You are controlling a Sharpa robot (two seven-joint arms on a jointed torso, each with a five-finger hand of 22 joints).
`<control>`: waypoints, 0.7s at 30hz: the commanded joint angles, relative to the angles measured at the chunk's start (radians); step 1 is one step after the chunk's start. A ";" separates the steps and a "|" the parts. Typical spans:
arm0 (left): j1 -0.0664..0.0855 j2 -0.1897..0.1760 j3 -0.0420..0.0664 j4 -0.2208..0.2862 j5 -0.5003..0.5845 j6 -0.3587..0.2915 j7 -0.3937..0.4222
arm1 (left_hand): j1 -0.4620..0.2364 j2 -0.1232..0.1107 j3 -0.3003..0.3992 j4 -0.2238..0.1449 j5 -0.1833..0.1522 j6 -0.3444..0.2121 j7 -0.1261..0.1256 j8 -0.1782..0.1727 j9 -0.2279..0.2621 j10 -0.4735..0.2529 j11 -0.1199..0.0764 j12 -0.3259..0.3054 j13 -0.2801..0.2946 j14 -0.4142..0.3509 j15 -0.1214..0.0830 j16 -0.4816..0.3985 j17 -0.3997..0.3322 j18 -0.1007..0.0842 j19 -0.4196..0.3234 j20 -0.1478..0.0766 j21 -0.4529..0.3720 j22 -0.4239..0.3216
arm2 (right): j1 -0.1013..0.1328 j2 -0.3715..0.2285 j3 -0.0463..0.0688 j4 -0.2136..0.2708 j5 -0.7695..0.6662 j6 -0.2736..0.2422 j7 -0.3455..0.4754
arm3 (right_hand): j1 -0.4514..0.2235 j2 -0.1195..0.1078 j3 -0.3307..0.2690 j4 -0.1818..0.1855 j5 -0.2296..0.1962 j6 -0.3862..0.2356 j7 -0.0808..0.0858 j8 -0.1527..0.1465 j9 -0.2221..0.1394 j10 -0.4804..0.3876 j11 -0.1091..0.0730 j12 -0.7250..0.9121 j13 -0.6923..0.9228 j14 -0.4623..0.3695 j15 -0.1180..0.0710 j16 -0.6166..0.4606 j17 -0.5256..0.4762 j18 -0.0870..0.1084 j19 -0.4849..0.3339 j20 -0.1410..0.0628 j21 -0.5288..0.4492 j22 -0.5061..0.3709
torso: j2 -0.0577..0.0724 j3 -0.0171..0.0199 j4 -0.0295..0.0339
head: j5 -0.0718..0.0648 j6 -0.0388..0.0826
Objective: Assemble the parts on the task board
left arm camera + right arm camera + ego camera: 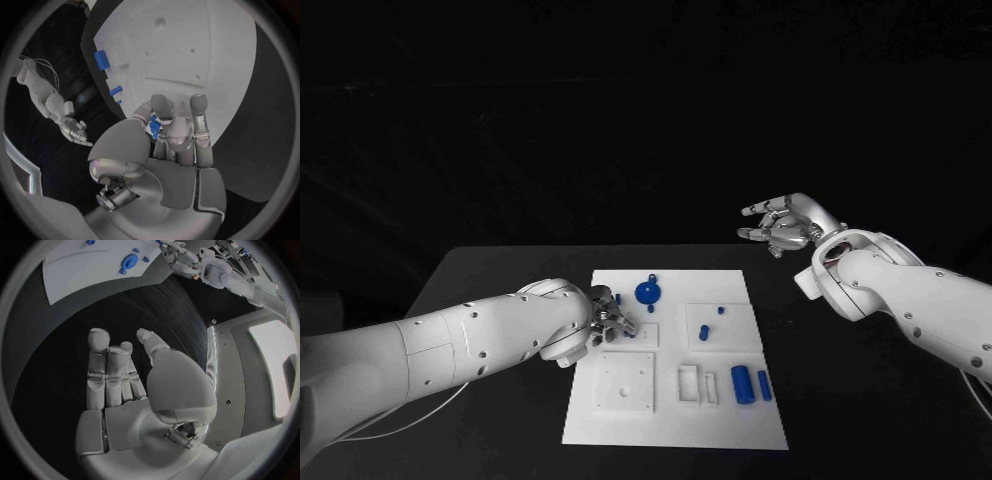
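The white task board lies in the middle of the table. My left hand hovers over its left edge, and its fingers pinch a small blue part against the thumb. On the board are a round blue part, several small blue pieces and two blue cylinders near the right edge. My right hand is raised off the board's far right corner. Its fingers are partly curled and hold nothing.
The board has raised white blocks and recesses at its near left and a slotted white block beside the cylinders. Black table surrounds the board on all sides.
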 commanded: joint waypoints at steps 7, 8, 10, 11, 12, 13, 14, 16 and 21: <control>-0.004 0.006 -0.003 -0.003 -0.019 0.059 -0.017 | -0.009 0.014 0.000 0.021 -0.005 0.224 -0.108 0.005 0.711 0.045 -0.006 0.010 -0.010 0.001 0.003 -0.001 0.001 0.012 0.006 0.011 -0.013 0.007 | 0.000 0.003 0.001 0.003 -0.012 0.009 -0.002 | -0.008 0.000 0.003 0.006 0.007 0.007 0.000 -0.003 0.001 0.000 -0.003 0.003 -0.001 -0.002 -0.003 0.005 0.001 0.010 0.043 -0.002 0.005 0.001 | 0.000 0.0001 0.0004 | 0.009 -0.003; -0.004 0.006 -0.003 -0.003 -0.020 0.061 -0.017 | -0.009 0.014 0.000 0.021 -0.005 0.224 -0.108 0.005 0.711 0.045 -0.006 0.010 -0.010 0.001 0.003 -0.001 0.001 0.012 0.006 0.011 -0.013 0.007 | 0.000 0.004 0.001 0.003 -0.012 0.009 -0.002 | -0.009 -0.001 0.005 0.006 0.009 0.006 -0.001 -0.003 0.001 0.000 -0.003 0.003 -0.001 -0.002 -0.003 0.005 0.001 0.010 0.043 -0.002 0.007 0.001 | -0.001 -0.0002 0.0001 | 0.009 -0.005; -0.004 0.008 -0.003 -0.004 -0.021 0.062 -0.017 | -0.017 0.018 0.001 0.027 -0.004 0.226 -0.108 0.005 0.711 0.045 -0.006 0.011 -0.012 0.002 0.004 0.000 0.003 0.012 0.006 0.012 -0.015 0.009 | 0.000 0.004 0.001 0.003 -0.012 0.008 -0.003 | -0.009 -0.001 0.005 0.006 0.009 0.006 -0.001 -0.003 0.001 0.000 -0.003 0.003 -0.001 -0.002 -0.003 0.005 0.001 0.010 0.043 -0.002 0.007 0.001 | 0.000 -0.0002 -0.0004 | 0.008 -0.007; -0.004 0.008 -0.003 -0.005 -0.022 0.063 -0.017 | -0.030 0.025 0.001 0.035 -0.005 0.226 -0.109 0.005 0.712 0.045 -0.006 0.013 -0.012 0.002 0.004 0.002 0.005 0.013 0.006 0.013 -0.015 0.011 | 0.000 0.004 0.001 0.003 -0.012 0.008 -0.003 | -0.009 -0.001 0.005 0.006 0.009 0.006 -0.001 -0.003 0.001 0.000 -0.003 0.003 -0.001 -0.002 -0.003 0.005 0.001 0.010 0.043 -0.002 0.007 0.001 | 0.000 -0.0003 -0.0001 | 0.008 -0.008; -0.004 0.009 -0.003 -0.005 -0.022 0.064 -0.017 | -0.040 0.026 0.008 0.026 -0.007 0.227 -0.108 0.005 0.715 0.044 -0.006 0.014 -0.012 0.001 0.004 0.003 0.007 0.014 0.007 0.014 -0.018 0.014 | 0.000 0.004 0.001 0.003 -0.012 0.008 -0.003 | -0.009 -0.001 0.005 0.006 0.009 0.006 -0.001 -0.003 0.001 0.000 -0.003 0.003 -0.001 -0.002 -0.003 0.005 0.001 0.010 0.043 -0.002 0.007 0.001 | 0.000 -0.0001 -0.0003 | 0.009 -0.007; -0.004 0.010 -0.003 -0.006 -0.022 0.066 -0.016 | -0.038 0.023 0.010 0.017 -0.007 0.228 -0.109 0.005 0.715 0.044 -0.006 0.014 -0.012 0.002 0.004 0.003 0.008 0.015 0.007 0.015 -0.019 0.015 | 0.000 0.004 0.001 0.003 -0.012 0.008 -0.004 | -0.009 -0.001 0.006 0.006 0.011 0.007 0.000 -0.003 0.001 0.000 -0.003 0.003 -0.001 -0.002 -0.003 0.006 0.002 0.010 0.042 -0.002 0.008 0.000 | 0.000 -0.0002 -0.0003 | 0.010 -0.005; -0.004 0.010 -0.003 -0.006 -0.023 0.067 -0.016 | -0.037 0.022 0.011 0.012 -0.006 0.228 -0.108 0.005 0.714 0.044 -0.006 0.014 -0.012 0.001 0.004 0.003 0.008 0.015 0.006 0.016 -0.020 0.016 | 0.000 0.004 0.001 0.003 -0.013 0.008 -0.004 | -0.009 -0.001 0.006 0.006 0.011 0.007 0.000 -0.003 0.001 0.000 -0.003 0.003 -0.001 -0.002 -0.003 0.006 0.002 0.010 0.042 -0.002 0.008 0.000 | 0.000 -0.0002 -0.0003 | 0.010 -0.005; -0.004 0.011 -0.003 -0.006 -0.024 0.070 -0.017 | -0.035 0.022 0.012 0.005 -0.001 0.229 -0.109 0.005 0.714 0.044 -0.006 0.015 -0.012 0.002 0.005 0.003 0.008 0.016 0.007 0.016 -0.021 0.018 | 0.000 0.004 0.001 0.002 -0.013 0.008 -0.004 | -0.009 -0.001 0.006 0.006 0.011 0.007 0.000 -0.003 0.001 0.000 -0.003 0.003 -0.001 -0.002 -0.003 0.006 0.002 0.010 0.042 -0.002 0.008 0.000 | -0.001 -0.0002 -0.0005 | 0.009 -0.006; -0.004 0.013 -0.003 -0.006 -0.035 0.064 -0.015 | -0.036 0.024 0.015 -0.011 0.001 0.229 -0.108 0.005 0.710 0.044 -0.006 0.014 -0.011 0.001 0.005 0.003 0.007 0.016 0.008 0.017 -0.025 0.024 | 0.000 0.006 0.001 0.001 -0.013 0.008 -0.004 | -0.013 0.000 0.007 0.009 0.015 0.007 0.000 -0.003 0.001 0.001 -0.003 0.003 -0.001 -0.001 -0.004 0.006 0.002 0.009 0.043 -0.003 0.010 0.000 | 0.000 0.0004 0.0001 | 0.009 -0.005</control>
